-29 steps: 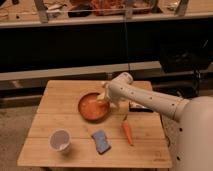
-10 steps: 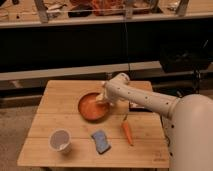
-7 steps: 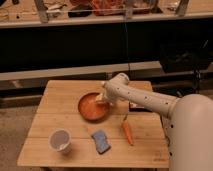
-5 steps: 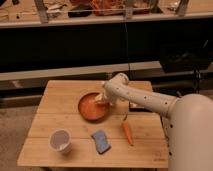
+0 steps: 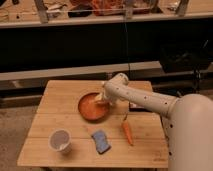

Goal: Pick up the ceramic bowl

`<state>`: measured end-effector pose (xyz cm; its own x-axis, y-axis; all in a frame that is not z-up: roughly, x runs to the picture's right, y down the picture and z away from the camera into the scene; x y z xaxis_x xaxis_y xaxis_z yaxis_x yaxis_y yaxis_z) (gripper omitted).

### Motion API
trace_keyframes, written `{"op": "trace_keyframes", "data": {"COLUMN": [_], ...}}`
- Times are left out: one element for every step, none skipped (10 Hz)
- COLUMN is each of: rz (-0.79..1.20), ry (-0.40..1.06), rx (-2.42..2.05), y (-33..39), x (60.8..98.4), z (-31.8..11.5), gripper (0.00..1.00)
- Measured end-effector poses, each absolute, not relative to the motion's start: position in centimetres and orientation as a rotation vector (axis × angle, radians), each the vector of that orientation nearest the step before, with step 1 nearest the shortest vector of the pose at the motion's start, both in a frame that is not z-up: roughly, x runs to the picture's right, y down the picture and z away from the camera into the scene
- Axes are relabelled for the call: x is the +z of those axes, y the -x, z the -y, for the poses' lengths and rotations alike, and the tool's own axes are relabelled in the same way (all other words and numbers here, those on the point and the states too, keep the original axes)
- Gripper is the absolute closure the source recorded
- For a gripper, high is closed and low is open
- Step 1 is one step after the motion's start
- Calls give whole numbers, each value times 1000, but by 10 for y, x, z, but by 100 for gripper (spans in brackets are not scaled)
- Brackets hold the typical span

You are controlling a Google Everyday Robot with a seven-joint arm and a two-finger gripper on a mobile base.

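A white cup, a blue sponge and a carrot lie on the near half of the wooden table, apart from the ceramic bowl, which sits mid-table, well in from every edge. The gripper is at the bowl's right rim, spread wide and clasping nothing; bare wood lies left of the bowl.

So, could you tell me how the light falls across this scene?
Camera view: warm light covers the wooden table, the ceramic bowl and the gripper at the bowl's right rim; behind the table it falls into near black; the counter along the top is brightly lit.
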<state>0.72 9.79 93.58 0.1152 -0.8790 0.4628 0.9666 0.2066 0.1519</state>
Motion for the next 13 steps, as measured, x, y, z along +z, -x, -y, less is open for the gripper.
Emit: {"op": "trace_keyframes", "data": {"rz": [512,512,511,511,511,511,511,511,510,510,510,510,510], "ry": [204,202,201,198,196,194,192,190,188,186,184,182,179], "rx": [-1368,-1372,-1374,-1376,-1379,-1382,-1385,-1387,-1391,-1393,-1395,-1398,-1400], "y": [-7,-6,-6,-5,-4,-4,-2,-2,0,0,1,2,3], "x": [936,936,936,937,937,937,937,937,937,937,937,938,937], "z": [-98,-98,-98,-98,-97,-97,-97,-97,-97,-96,-96,-96,-96], "gripper": [20,20,20,20,20,20,20,20,20,20,20,20,20]}}
